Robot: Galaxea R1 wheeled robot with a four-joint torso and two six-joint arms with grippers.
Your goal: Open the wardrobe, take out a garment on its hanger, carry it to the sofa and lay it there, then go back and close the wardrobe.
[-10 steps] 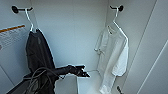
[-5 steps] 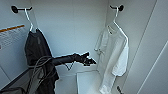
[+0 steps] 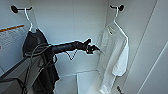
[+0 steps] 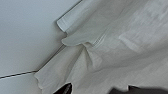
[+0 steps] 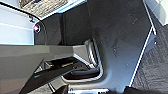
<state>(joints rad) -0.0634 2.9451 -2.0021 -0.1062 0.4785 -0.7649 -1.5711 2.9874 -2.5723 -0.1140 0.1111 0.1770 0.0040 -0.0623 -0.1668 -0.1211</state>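
Observation:
The wardrobe (image 3: 75, 22) stands open, its white inside facing me. The garment (image 3: 116, 50), a white short-sleeved shirt, hangs on a thin white hanger (image 3: 115, 17) from the black hook (image 3: 120, 7) at the right. My left arm reaches in from the left. Its gripper (image 3: 96, 48) is at the shirt's left edge, about chest height. In the left wrist view the shirt's fabric (image 4: 112, 45) is very close, and the gripper (image 4: 100, 91) is open with its two dark fingertips (image 4: 66, 88) set apart. The right gripper (image 5: 97, 91) hangs low beside the robot's dark base, open and holding nothing.
A long black garment (image 3: 35, 42) hangs on another white hanger from the left hook (image 3: 14, 9), right behind my left arm. A printed sheet with an orange stripe (image 3: 11, 35) is on the left wall. The open white door (image 3: 155, 50) stands at the right.
My left arm has risen from in front of the black garment and stretched rightward until its gripper reached the white shirt. The garments still hang from their hooks.

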